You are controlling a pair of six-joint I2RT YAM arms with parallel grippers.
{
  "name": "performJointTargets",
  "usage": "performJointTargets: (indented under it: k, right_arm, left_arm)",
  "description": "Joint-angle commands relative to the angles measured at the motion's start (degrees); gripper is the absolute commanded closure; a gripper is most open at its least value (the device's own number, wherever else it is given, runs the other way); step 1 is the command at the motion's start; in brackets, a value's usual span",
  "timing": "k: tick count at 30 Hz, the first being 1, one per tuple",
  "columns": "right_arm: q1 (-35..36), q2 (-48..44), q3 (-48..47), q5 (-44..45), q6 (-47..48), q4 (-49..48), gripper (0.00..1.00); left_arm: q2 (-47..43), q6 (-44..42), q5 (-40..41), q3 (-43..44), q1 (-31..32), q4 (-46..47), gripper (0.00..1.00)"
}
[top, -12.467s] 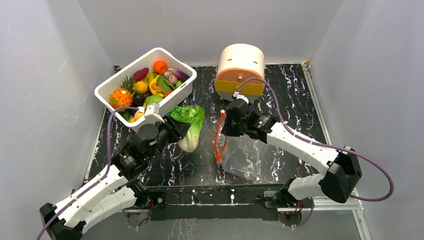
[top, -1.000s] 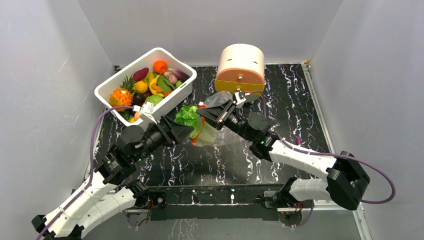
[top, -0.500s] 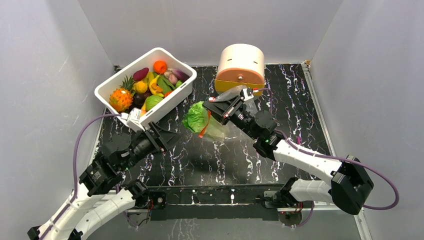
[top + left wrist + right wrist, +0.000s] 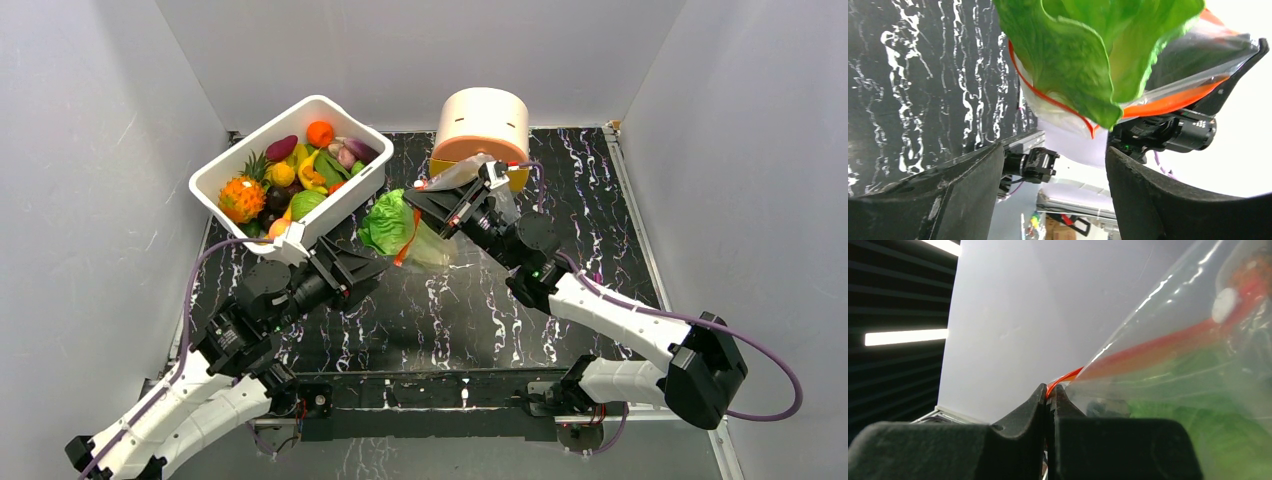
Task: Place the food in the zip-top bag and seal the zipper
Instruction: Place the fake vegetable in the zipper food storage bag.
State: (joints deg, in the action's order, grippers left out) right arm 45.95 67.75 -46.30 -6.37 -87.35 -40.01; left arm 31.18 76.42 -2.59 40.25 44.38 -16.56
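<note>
The zip-top bag [image 4: 432, 248] hangs above the table with my right gripper [image 4: 418, 203] shut on its orange-red zipper [image 4: 1064, 376]. A leafy green lettuce [image 4: 385, 222] sits in the bag's mouth, its leaves sticking out to the left. Through the clear plastic in the right wrist view the lettuce [image 4: 1198, 440] shows green. My left gripper [image 4: 366, 268] stands open just below and left of the lettuce, holding nothing. In the left wrist view the lettuce [image 4: 1083, 45] and zipper [image 4: 1168, 102] fill the space beyond the gripper [image 4: 1053, 170]. The rest of the food [image 4: 300, 175] lies in a white tub.
The white rectangular tub [image 4: 345, 205] stands at the back left, close to the lettuce. A round cream-and-orange drawer box [image 4: 483, 125] stands just behind the bag. The black marbled table [image 4: 580, 200] ends at grey walls on the left, right and back.
My left gripper let go of the lettuce, drew back, then came forward a little with its jaws wider. My right gripper carried the bag and lettuce well up and back.
</note>
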Motion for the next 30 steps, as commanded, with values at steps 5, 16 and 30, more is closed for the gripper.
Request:
performJointTargets:
  k: [5, 16, 30]
  right_arm:
    - [-0.3, -1.8, -3.3, -1.9, -1.5, -5.5, 1.00]
    - [-0.3, -0.6, -4.3, -5.5, -3.0, -8.4, 1.00]
    - [0.7, 0.1, -3.3, -12.8, -1.4, -4.4, 1.00]
  left_arm:
    - [-5.5, 8.4, 3.1, -6.8, 0.2, 14.4, 0.21]
    - [-5.5, 5.5, 0.6, -10.8, 0.1, 26.8, 0.06]
    - [3.1, 1.7, 2.6, -13.9, 0.1, 37.1, 0.10]
